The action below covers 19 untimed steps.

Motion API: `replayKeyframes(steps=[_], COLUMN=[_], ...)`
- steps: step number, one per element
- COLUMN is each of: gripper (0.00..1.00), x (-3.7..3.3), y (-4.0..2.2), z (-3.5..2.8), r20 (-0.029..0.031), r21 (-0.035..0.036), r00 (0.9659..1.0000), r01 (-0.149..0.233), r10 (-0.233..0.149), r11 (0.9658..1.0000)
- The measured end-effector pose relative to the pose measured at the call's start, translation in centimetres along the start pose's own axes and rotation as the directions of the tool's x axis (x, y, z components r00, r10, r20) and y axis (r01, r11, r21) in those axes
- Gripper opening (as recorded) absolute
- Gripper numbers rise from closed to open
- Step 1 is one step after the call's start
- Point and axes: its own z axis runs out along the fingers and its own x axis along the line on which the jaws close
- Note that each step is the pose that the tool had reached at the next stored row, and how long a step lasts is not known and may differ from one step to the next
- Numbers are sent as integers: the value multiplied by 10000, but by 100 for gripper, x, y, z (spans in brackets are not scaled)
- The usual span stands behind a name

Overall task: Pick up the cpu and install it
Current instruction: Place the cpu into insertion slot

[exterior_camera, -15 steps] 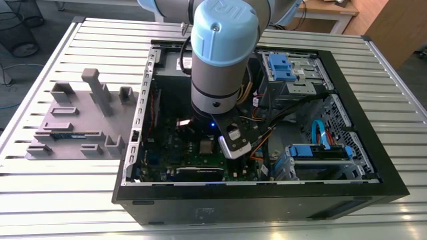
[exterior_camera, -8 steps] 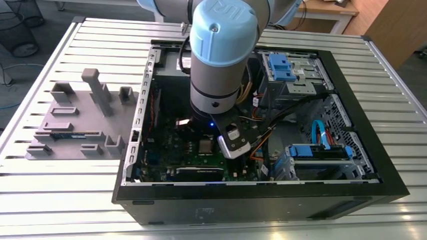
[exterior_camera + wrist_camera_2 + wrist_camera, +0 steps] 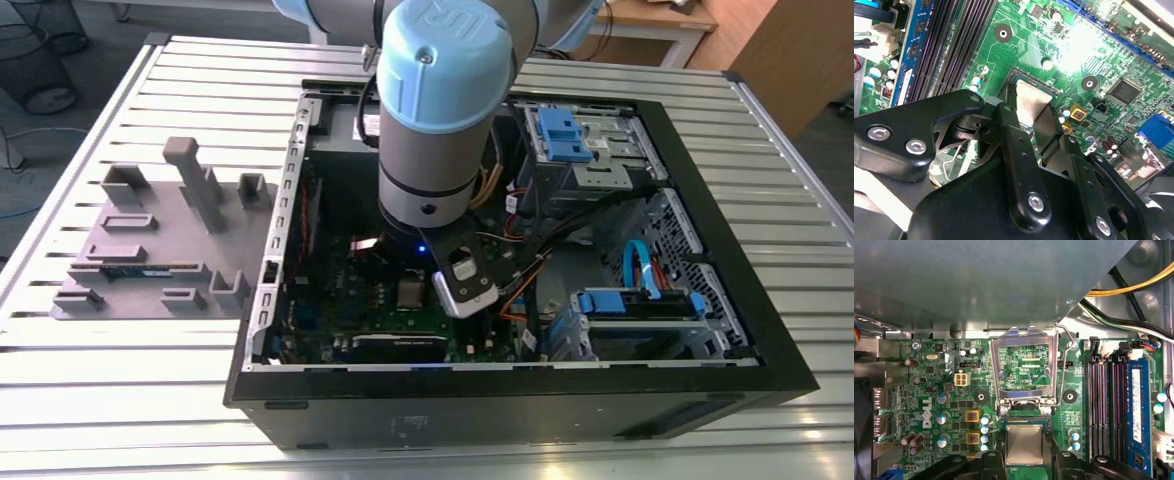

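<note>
The cpu [image 3: 1024, 444], a small silver square, sits level over the motherboard socket [image 3: 1026, 415] between my gripper's [image 3: 1024, 452] two dark fingers [image 3: 998, 447], which press against its opposite edges. The second wrist view shows the same: the cpu [image 3: 1030, 102] is flanked by the black fingers [image 3: 1015, 130] of the gripper [image 3: 1032, 117], low over the socket's dark rim. The hinged metal socket frame [image 3: 1024, 365] stands swung open beside it, its wire lever [image 3: 1066, 340] raised. In the exterior view my arm [image 3: 430, 130] reaches down into the open computer case [image 3: 534, 390].
Memory slots [image 3: 1104, 405] and a blue memory module [image 3: 1136, 410] run close beside the socket. Cables [image 3: 1134, 290] cross near the case wall. A grey tray [image 3: 147, 250] holding a dark memory stick [image 3: 140, 270] lies at the exterior view's left. Blue drive bays [image 3: 567, 135] occupy the case's far side.
</note>
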Motion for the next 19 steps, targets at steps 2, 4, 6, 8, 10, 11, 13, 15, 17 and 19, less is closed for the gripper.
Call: replayKeyframes(steps=[2,4,6,8,10,11,13,15,17,19], gripper=[41,41,41,41,41,41,41,41,41,41], x=[0,0,-4,-8,-10,-10,-11,-17,-32,-47], y=[0,0,0,0,0,0,0,1,1,1], z=[0,0,1,2,2,2,2,2,2,2], r20=[0,0,0,1,0,0,0,0,0,0], r21=[0,-1,-1,-3,-4,-4,-3,-5,-5,-4], r00=[10000,10000,10000,10000,10000,10000,10000,10000,10000,10000], r01=[-2,-3,-4,-3,-3,-3,-2,-1,-2,-2], r10=[2,3,4,3,3,3,2,1,2,2], r11=[10000,10000,10000,10000,10000,10000,10000,10000,10000,10000])
